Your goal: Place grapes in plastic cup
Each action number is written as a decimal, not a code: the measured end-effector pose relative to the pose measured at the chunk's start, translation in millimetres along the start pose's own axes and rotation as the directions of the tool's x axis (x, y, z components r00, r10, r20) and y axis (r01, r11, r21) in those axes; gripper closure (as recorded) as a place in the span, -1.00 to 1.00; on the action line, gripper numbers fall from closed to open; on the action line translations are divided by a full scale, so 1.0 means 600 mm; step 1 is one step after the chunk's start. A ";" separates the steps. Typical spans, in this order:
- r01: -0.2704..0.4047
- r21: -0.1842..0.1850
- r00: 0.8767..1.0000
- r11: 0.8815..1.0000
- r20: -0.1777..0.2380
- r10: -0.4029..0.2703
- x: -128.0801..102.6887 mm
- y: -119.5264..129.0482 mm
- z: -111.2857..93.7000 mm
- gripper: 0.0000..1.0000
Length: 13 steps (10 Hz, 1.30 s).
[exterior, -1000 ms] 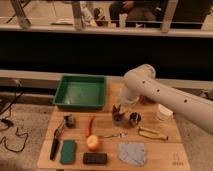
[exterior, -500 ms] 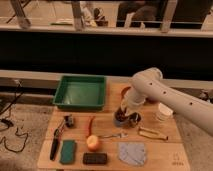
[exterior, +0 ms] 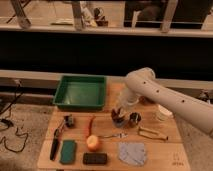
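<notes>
On the table (exterior: 167,150): 1 green tray (exterior: 80,93), 2 cups (1 white cup (exterior: 163,113), 1 blue-grey plastic cup (exterior: 119,122)), 1 dark shiny container (exterior: 135,118), 1 red chilli (exterior: 91,124), 1 orange fruit (exterior: 93,143), 1 green sponge (exterior: 68,151), 1 grey cloth (exterior: 132,153), 1 black-handled tool (exterior: 54,146). 1 gripper (exterior: 119,113), just above the plastic cup.

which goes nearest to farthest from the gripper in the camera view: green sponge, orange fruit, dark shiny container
The gripper is at mid-table, just in front of the green tray's right corner.
1. Dark shiny container: right beside it, on the image right.
2. Orange fruit: toward the front edge, image left.
3. Green sponge: front-left area, farthest.
</notes>
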 end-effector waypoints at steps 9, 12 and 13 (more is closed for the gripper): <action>0.010 -0.019 0.999 1.000 -0.041 -0.010 -0.003 0.002 -0.010 1.00; 0.004 -0.016 0.998 1.000 -0.060 -0.005 0.010 0.004 -0.017 1.00; 0.002 -0.015 0.998 1.000 -0.065 -0.003 0.014 0.005 -0.019 1.00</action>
